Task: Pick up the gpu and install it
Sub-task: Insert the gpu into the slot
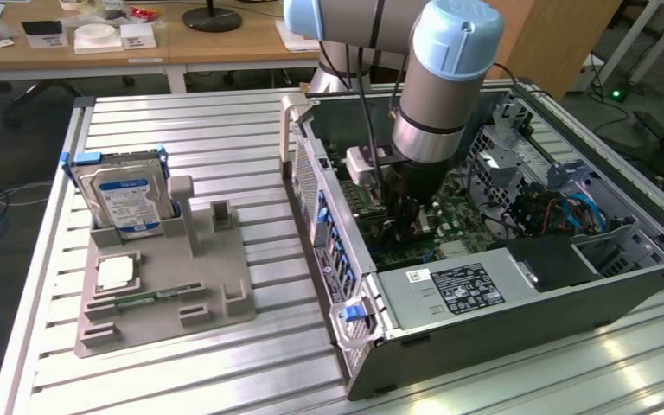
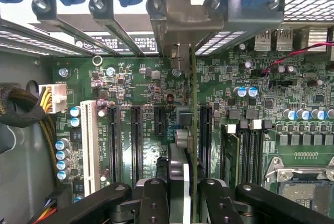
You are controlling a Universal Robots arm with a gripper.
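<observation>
Gpu (image 2: 192,130) edge-on, clamped in tool (image 2: 183,192) above motherboard (image 2: 292,98), open case (image 1: 517,320) on slatted metal table (image 1: 194,130), wooden desks (image 1: 194,47) behind

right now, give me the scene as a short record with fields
workspace: open computer case on a slatted metal table
arm: reaches down into the case
gripper: shut on the gpu, over the motherboard
gpu: seen edge-on, held upright between the fingers, over the expansion slots
tray: grey holder at the exterior view's left
on tray: hard drive standing upright, cpu chip lying flat
</observation>
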